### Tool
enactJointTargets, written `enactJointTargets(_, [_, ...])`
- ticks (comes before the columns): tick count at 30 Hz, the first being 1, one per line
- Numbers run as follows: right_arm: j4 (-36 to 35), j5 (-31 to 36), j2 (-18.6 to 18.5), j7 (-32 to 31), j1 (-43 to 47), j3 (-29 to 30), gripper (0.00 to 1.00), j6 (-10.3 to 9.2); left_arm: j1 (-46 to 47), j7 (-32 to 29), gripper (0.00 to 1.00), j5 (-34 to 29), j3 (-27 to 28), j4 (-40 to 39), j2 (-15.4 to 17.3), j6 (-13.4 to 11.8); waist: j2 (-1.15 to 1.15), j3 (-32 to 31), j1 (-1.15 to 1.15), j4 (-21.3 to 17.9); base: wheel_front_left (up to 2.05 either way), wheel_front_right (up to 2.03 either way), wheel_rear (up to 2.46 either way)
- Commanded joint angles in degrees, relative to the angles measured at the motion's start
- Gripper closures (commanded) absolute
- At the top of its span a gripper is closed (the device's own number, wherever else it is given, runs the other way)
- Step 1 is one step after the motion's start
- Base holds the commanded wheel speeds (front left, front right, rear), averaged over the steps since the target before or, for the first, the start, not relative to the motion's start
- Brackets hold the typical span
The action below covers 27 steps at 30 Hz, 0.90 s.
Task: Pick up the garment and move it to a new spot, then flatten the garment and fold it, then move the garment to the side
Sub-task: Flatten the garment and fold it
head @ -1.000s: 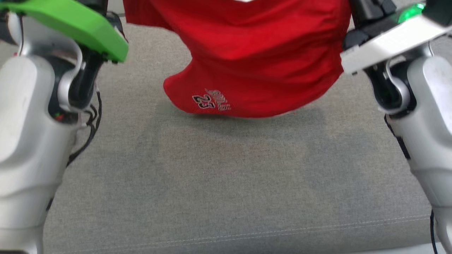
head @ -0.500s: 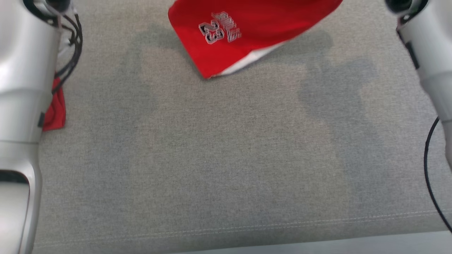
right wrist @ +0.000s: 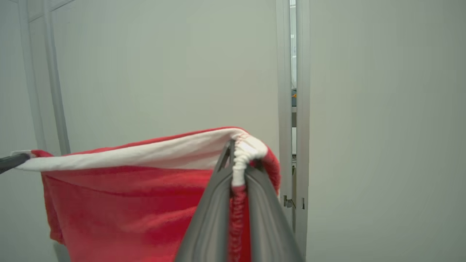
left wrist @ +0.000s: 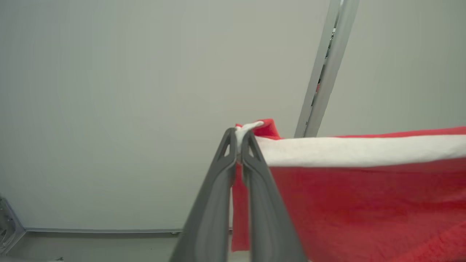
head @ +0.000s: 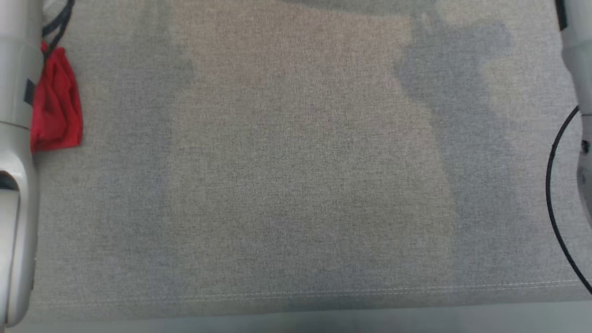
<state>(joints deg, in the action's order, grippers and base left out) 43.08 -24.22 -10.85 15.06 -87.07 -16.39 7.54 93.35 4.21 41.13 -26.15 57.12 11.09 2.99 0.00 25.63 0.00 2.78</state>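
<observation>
The garment [left wrist: 364, 189] is red with a white waistband and hangs in the air, stretched between my two grippers. In the left wrist view my left gripper [left wrist: 238, 136] is shut on one end of the waistband. In the right wrist view the right gripper [right wrist: 238, 147] is shut on the gathered other end, and the garment [right wrist: 127, 196] hangs down to its left. A dark fingertip [right wrist: 11, 162] of the other gripper holds the far corner there. A bunch of red cloth [head: 58, 106] shows beside my left forearm [head: 14, 138]; I cannot tell whether it belongs to the garment.
A broad grey fabric surface [head: 296, 185] lies below me, with a stitched seam near its front edge [head: 323, 292]. My right arm [head: 576, 46] and its black cable [head: 552, 185] run along the right side. Pale walls and upright frames [right wrist: 293, 72] stand behind the held garment.
Both arms have moved forward and the hanging garment has left the top of the head view. Its shadow has slid up the grey surface. Both grips have stayed shut.
</observation>
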Motion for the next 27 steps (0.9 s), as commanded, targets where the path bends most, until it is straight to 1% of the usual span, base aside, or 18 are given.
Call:
enactJointTargets(1, [1.3,0.5,0.6,0.1,0.9,-0.9,1.0,-0.09,-0.9,0.2,1.0,0.0,-0.5,2.0,-0.8,0.8,0.0,2.9,0.0,0.0,0.0,0.0,0.0])
enactJointTargets(6, [4.0,-0.7,0.3,0.1,3.4,-3.5,1.0,-0.09,-3.6,-2.0,1.0,1.6,-1.0,7.4,-2.6,2.7,0.0,5.5,0.0,-0.1,0.0,0.0,0.0])
enactJointTargets(10, [4.7,-2.6,-0.1,0.1,5.2,-4.6,1.0,-0.1,-5.3,-2.6,1.0,2.8,-1.0,9.7,-3.2,3.3,0.0,6.4,0.0,-0.1,0.0,0.0,0.0])
enactJointTargets(12, [4.4,-4.4,-0.2,0.1,6.9,-5.5,1.0,-0.09,-6.7,-1.5,1.0,3.4,-0.9,10.5,-3.7,3.6,0.0,6.8,0.0,0.0,0.0,0.0,0.0])
enactJointTargets(15, [2.3,-7.2,-0.9,0.1,10.0,-7.2,1.0,-0.09,-9.3,1.5,1.0,4.4,-0.4,10.9,-4.0,4.1,0.0,6.8,0.0,0.1,0.0,0.0,0.0])
enactJointTargets(16, [1.1,-8.3,-1.2,0.1,11.4,-7.4,1.0,-0.08,-10.3,2.3,1.0,3.2,-1.4,10.9,-3.8,4.1,0.0,6.6,0.0,0.2,0.0,0.0,0.0])
enactJointTargets(17, [0.2,-9.7,-1.4,0.1,13.2,-7.8,1.0,-0.09,-11.7,3.4,1.0,3.7,-1.5,10.8,-4.1,4.3,0.0,6.3,0.0,0.2,0.0,0.0,0.0])
enactJointTargets(18, [-2.4,-12.1,-2.3,0.1,16.8,-8.4,1.0,-0.08,-14.0,6.1,1.0,2.7,-2.5,10.5,-4.2,4.4,0.0,5.6,0.0,0.6,0.0,0.0,0.0])
enactJointTargets(21, [-6.0,-16.6,-2.8,0.1,22.4,-9.4,1.0,-0.08,-17.7,8.4,1.0,3.2,-2.8,9.5,-4.7,4.5,0.0,4.8,0.0,0.9,0.0,0.0,0.0])
enactJointTargets(23, [-8.5,-19.2,-3.5,0.1,25.9,-8.9,1.0,-0.06,-20.4,9.5,1.0,3.6,-2.8,8.1,-4.8,4.5,0.0,4.1,0.0,0.9,0.0,0.0,0.0])
enactJointTargets(26, [-11.7,-22.1,-3.7,0.1,32.7,-9.4,1.0,-0.06,-25.1,10.6,1.0,3.2,-2.9,5.0,-4.2,4.5,0.0,2.2,0.0,0.8,0.0,0.0,0.0])
enactJointTargets(27, [-12.4,-22.9,-3.8,0.1,34.6,-10.1,1.0,-0.06,-26.7,10.7,1.0,2.7,-2.9,3.9,-3.5,4.5,0.0,1.6,0.0,0.7,0.0,0.0,0.0])
